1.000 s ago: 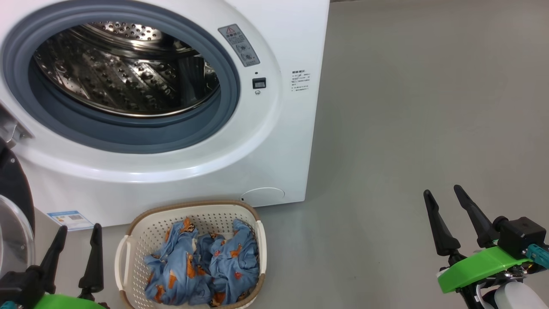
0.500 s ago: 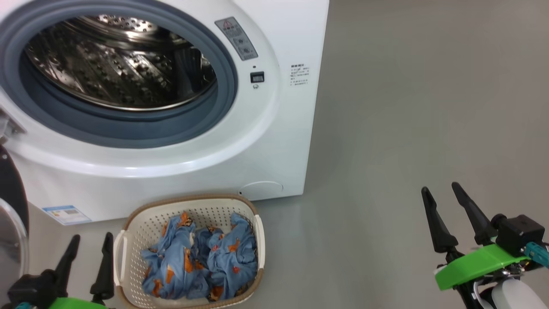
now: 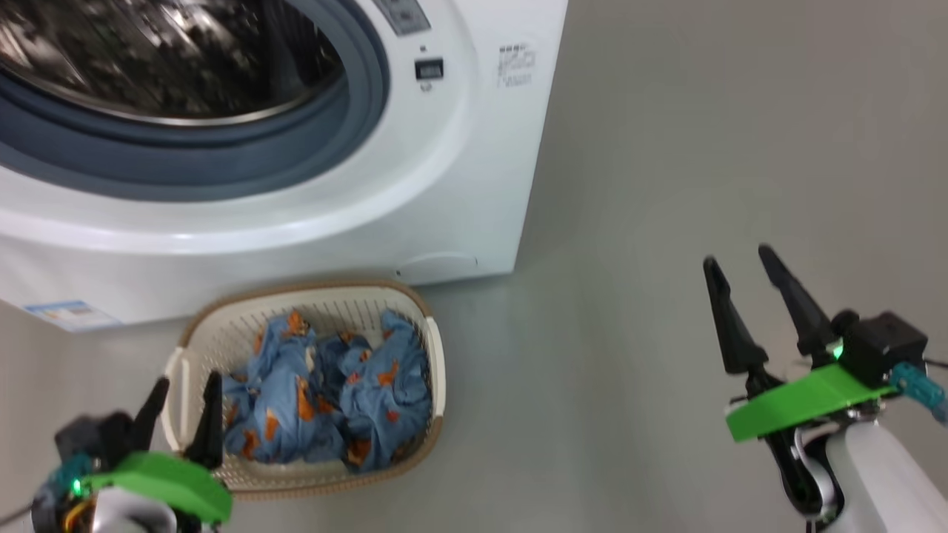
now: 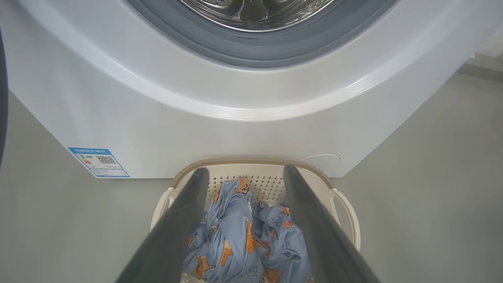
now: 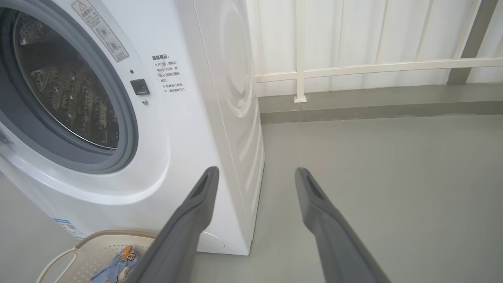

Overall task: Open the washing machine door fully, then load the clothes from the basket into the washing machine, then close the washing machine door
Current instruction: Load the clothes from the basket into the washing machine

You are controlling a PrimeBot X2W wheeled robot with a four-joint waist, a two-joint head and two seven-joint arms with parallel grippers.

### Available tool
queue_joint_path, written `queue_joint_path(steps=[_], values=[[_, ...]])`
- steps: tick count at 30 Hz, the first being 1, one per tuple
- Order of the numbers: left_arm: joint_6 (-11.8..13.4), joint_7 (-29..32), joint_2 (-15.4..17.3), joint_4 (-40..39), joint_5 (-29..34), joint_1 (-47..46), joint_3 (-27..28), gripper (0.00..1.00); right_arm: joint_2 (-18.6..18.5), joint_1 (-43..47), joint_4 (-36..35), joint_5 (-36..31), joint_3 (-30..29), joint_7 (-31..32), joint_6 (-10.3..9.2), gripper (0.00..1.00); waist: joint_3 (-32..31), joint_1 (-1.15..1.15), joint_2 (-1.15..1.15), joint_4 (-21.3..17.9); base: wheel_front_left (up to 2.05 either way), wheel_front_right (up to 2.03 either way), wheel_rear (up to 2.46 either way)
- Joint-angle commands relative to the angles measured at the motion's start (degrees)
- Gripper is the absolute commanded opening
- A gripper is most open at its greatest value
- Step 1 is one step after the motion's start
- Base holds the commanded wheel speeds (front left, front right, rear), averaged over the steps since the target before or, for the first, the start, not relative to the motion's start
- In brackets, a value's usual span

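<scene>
The white washing machine (image 3: pixel 311 215) stands with its steel drum (image 3: pixel 148 52) open to view inside a grey-blue gasket. A dark strip at the left edge of the left wrist view looks like the washing machine door (image 4: pixel 2 98). On the floor in front sits the cream basket (image 3: pixel 311 286) holding blue clothes (image 3: pixel 326 400) with orange figures. My left gripper (image 3: pixel 188 379) is open over the basket's left rim; in its wrist view the left gripper (image 4: pixel 245 169) frames the clothes (image 4: pixel 243 236). My right gripper (image 3: pixel 737 255) is open above bare floor, far right of the basket.
Grey floor (image 3: pixel 666 148) spreads to the right of the machine. A blue label sticker (image 3: pixel 70 314) marks the machine's lower left front. In the right wrist view a white railing (image 5: pixel 373 67) and a low kerb (image 5: pixel 373 106) run behind the machine's side.
The head camera has tilted down, so the whole picture shifted up. My left gripper has moved right, from beside the basket to over its left rim. Both grippers stay open.
</scene>
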Motion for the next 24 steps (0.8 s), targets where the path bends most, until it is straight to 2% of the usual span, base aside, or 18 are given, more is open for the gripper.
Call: queue_joint_path(steps=[1, 14, 24], values=[[0.04, -0.37, 2.23, 0.57, -0.95, -3.04, 0.89, 1.0, -0.19, -1.77, -1.71, -0.58, 1.24, -0.7, 0.25, 1.0, 4.27, 0.0, 0.0, -0.83, 0.0, 0.0, 0.0], [0.04, -0.08, 5.36, 14.69, -6.82, -16.14, -8.5, 1.0, 2.18, -8.12, -2.85, -3.18, 2.04, -0.7, 0.25, 1.0, 14.48, 0.0, 0.0, -3.3, 0.0, 0.0, 0.0], [0.04, 1.66, 7.37, 21.41, -12.3, -24.44, -15.53, 1.0, 3.59, -11.32, -2.41, -4.55, 2.61, -0.7, 0.25, 1.0, 21.95, 0.0, 0.0, -4.02, 0.0, 0.0, 0.0]])
